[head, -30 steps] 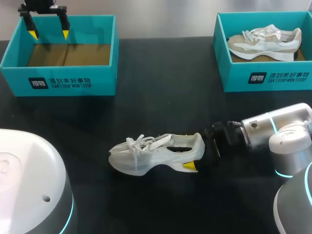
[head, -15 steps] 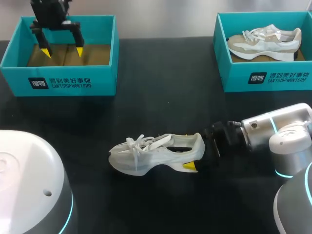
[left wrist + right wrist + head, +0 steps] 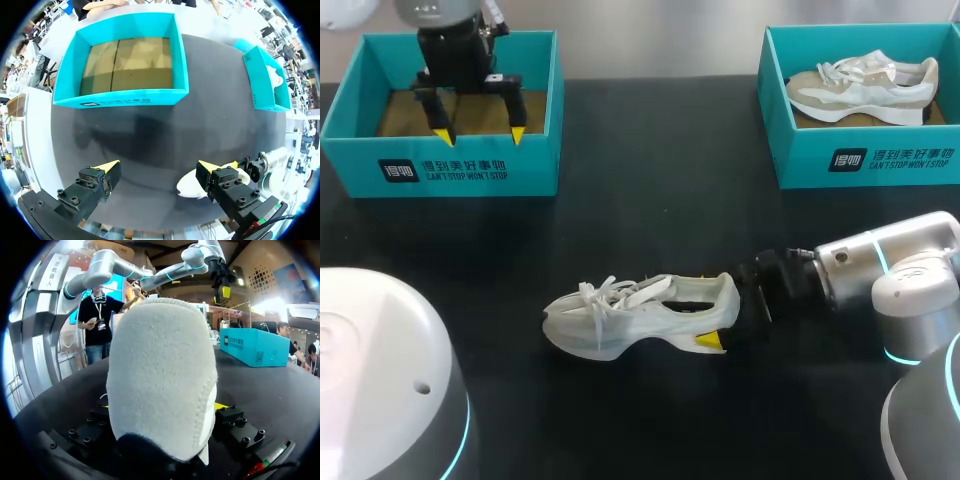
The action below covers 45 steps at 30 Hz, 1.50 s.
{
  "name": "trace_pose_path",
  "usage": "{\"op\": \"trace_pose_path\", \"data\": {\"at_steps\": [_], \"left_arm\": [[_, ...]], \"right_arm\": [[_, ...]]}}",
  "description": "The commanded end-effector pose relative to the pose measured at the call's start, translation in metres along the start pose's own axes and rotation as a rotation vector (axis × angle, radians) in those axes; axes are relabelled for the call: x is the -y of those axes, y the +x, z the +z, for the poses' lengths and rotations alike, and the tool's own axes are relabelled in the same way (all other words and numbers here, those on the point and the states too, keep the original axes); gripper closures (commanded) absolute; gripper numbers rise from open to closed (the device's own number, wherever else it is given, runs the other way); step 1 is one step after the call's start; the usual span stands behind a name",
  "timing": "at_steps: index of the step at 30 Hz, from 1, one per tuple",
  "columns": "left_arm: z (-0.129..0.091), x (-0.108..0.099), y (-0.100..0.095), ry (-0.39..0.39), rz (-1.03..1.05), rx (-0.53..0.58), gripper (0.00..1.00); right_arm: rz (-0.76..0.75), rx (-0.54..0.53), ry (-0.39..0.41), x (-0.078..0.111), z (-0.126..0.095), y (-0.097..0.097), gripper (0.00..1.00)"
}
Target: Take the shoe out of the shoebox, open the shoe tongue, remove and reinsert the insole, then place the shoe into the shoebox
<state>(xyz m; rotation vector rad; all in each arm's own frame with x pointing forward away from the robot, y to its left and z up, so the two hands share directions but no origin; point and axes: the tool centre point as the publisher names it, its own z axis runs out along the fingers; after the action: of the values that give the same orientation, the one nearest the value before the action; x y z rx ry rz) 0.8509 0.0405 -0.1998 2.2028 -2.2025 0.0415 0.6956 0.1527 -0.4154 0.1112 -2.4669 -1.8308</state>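
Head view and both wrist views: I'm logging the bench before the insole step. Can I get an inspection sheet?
Surface: black table, no spills or marks seen.
Job's things: white shoe on the table, toe toward my left, heel at the right gripper; teal shoebox at far left, empty.
Clutter: second teal shoebox at far right, holding a beige-and-white shoe.
Grippers: left gripper open, holding nothing, raised near the empty box; right gripper shut on the white shoe's heel.
Cables: nothing seen on the table.
Surroundings: nothing seen touching the arms or the job's things.
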Motion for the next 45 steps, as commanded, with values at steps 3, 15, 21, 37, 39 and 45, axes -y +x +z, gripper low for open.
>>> {"op": "trace_pose_path", "data": {"at_steps": [3, 15, 21, 37, 39, 45], "left_arm": [[-0.003, -0.016, 0.012, -0.035, 0.018, -0.039, 0.00], [0.027, -0.098, 0.096, -0.157, 0.036, 0.023, 0.00], [0.042, -0.137, 0.135, -0.192, 0.030, -0.016, 0.00], [0.049, -0.160, 0.172, -0.194, 0.027, -0.015, 0.00], [0.055, -0.155, 0.176, -0.233, -0.013, 0.018, 0.00], [0.074, -0.157, 0.202, -0.306, -0.070, 0.048, 0.00]], "right_arm": [[0.002, -0.002, 0.004, 0.002, 0.002, 0.002, 1.00], [0.002, -0.002, 0.004, 0.002, 0.002, 0.002, 1.00], [0.002, -0.002, 0.004, 0.002, 0.002, 0.002, 1.00], [0.002, -0.002, 0.004, 0.002, 0.002, 0.002, 1.00], [0.002, -0.002, 0.004, 0.002, 0.002, 0.002, 1.00], [0.002, -0.002, 0.004, 0.002, 0.002, 0.002, 1.00]]}}
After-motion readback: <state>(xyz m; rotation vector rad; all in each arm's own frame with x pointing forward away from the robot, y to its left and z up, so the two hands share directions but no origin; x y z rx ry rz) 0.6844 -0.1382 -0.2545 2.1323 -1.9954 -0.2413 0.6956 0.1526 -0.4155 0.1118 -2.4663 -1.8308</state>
